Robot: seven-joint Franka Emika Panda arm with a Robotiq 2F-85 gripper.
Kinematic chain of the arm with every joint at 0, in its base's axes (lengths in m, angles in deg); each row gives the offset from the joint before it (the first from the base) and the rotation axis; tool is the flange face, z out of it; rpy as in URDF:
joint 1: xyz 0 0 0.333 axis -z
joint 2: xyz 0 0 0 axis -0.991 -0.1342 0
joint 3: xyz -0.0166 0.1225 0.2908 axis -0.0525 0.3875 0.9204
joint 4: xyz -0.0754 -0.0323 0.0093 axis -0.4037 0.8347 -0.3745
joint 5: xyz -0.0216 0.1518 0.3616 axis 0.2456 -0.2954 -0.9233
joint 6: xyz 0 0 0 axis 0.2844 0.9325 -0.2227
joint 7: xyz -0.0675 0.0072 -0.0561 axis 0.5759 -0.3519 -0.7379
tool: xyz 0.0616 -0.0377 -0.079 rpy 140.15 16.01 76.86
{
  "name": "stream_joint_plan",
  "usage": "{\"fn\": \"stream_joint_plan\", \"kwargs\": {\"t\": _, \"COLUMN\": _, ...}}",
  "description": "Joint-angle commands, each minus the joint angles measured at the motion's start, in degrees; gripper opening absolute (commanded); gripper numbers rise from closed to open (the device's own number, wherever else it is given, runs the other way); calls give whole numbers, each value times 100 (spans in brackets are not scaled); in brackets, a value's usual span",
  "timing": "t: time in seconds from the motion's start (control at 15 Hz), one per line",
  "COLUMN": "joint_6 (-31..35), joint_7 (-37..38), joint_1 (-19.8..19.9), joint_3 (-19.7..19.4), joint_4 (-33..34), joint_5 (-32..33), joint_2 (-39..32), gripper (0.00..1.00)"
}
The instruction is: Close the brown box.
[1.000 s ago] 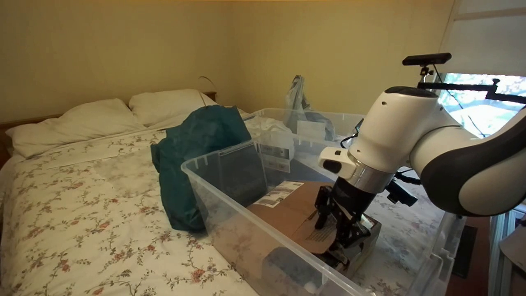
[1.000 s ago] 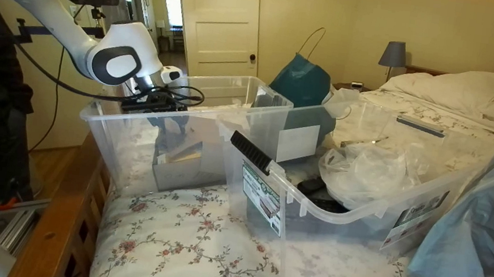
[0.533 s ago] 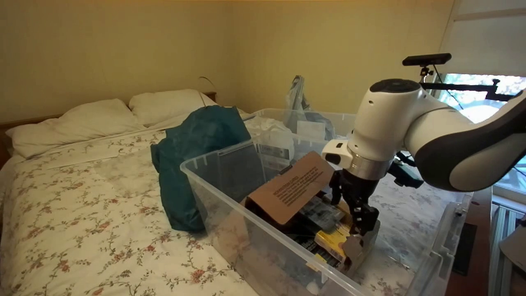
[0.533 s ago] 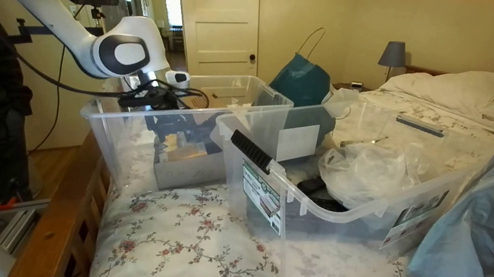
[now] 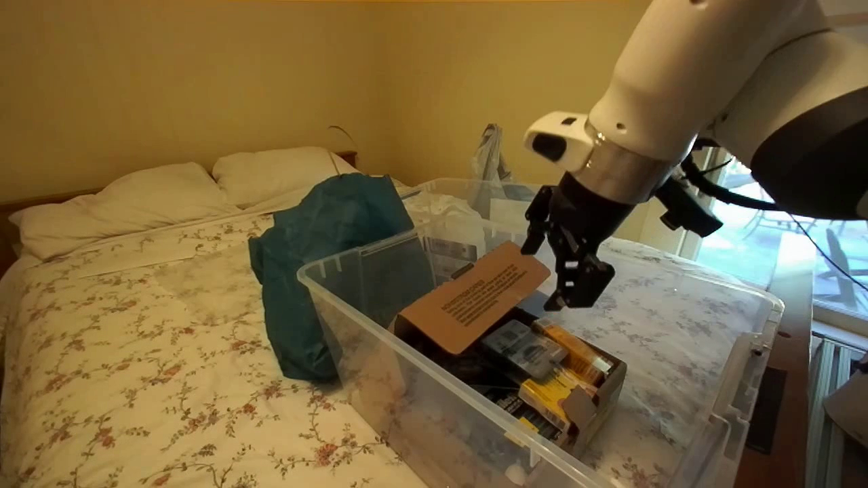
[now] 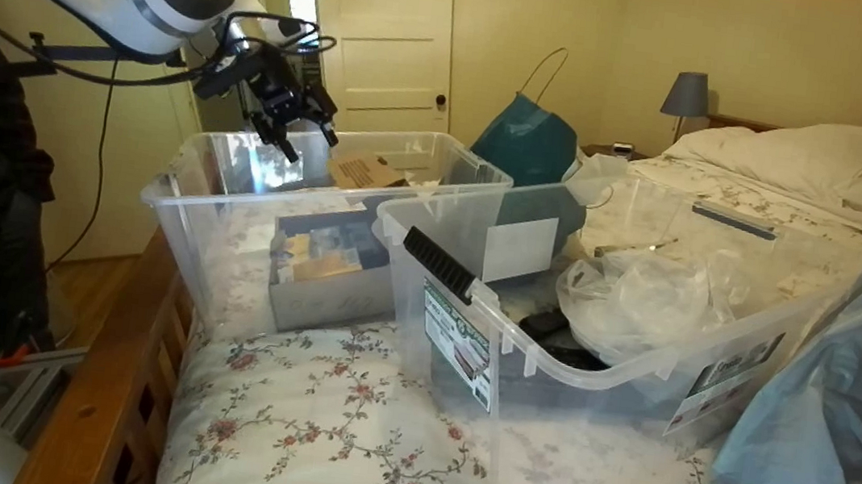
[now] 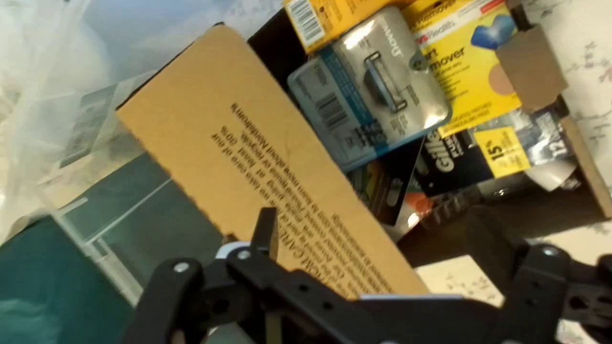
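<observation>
A wide floral-covered bed (image 5: 169,352) stretched through both exterior views of the bedroom I was working in from afar. My white robot arm (image 5: 651,102) reached in from the side. On the bed sat a clear plastic tub (image 5: 380,359) and, in an exterior view, another clear tub (image 6: 586,379) right next to it. A teal bag (image 5: 332,264) slumped just beside the tub that mattered. Inside that tub lay the brown cardboard box (image 5: 605,409) I had to close, and it was open: its Nordstrom-printed lid flap (image 5: 478,298) stood raised and tilted, leaving much of the inside bare. I judged the closing to be in hand but not done. The gripper (image 5: 540,278) hung near the flap's upper edge, its fingers (image 7: 264,231) spread well apart and holding nothing; whether a tip touched the cardboard, I could not tell. The next move, to my mind, called for getting those fingers behind the flap, sweeping it across the opening and pressing it flat. Among the contents were a yellow CVS Health carton (image 7: 466,79), a Mach3 razor pack (image 7: 370,91) and a black Gillette pack (image 7: 456,167). Smallest was a brown cardboard tab (image 7: 533,69), sticking up opposite the flap, which I thought might catch the lid.
</observation>
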Motion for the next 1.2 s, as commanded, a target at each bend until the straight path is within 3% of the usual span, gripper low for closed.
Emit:
{"fn": "stream_joint_plan", "kwargs": {"t": 0.0, "joint_6": -92, "joint_7": 562, "joint_1": 101, "joint_3": -180, "joint_4": 261, "joint_5": 208, "joint_2": 672, "gripper": 100}}
{"fn": "stream_joint_plan", "kwargs": {"t": 0.13, "joint_6": 77, "joint_7": 917, "joint_1": 735, "joint_3": 184, "joint_4": 415, "joint_5": 359, "joint_2": 782, "gripper": 100}}
{"fn": "stream_joint_plan", "kwargs": {"t": 0.33, "joint_6": 228, "joint_7": 1609, "joint_1": 2036, "joint_3": 1112, "joint_4": 757, "joint_5": 195, "joint_2": 885, "gripper": 100}}
{"fn": "stream_joint_plan", "kwargs": {"t": 0.4, "joint_6": 130, "joint_7": 1311, "joint_1": 1256, "joint_3": 538, "joint_4": 501, "joint_5": 417, "joint_2": 534, "gripper": 100}}
{"fn": "stream_joint_plan", "kwargs": {"t": 0.53, "joint_6": 233, "joint_7": 1419, "joint_1": 1885, "joint_3": 968, "joint_4": 619, "joint_5": 269, "joint_2": 644, "gripper": 100}}
{"fn": "stream_joint_plan", "kwargs": {"t": 0.93, "joint_6": -11, "joint_7": 2155, "joint_1": 2198, "joint_3": 1289, "joint_4": 862, "joint_5": -314, "joint_2": 566, "gripper": 100}}
{"fn": "stream_joint_plan", "kwargs": {"t": 1.13, "joint_6": 474, "joint_7": 1166, "joint_1": 2208, "joint_3": 1437, "joint_4": 738, "joint_5": -31, "joint_2": 126, "gripper": 100}}
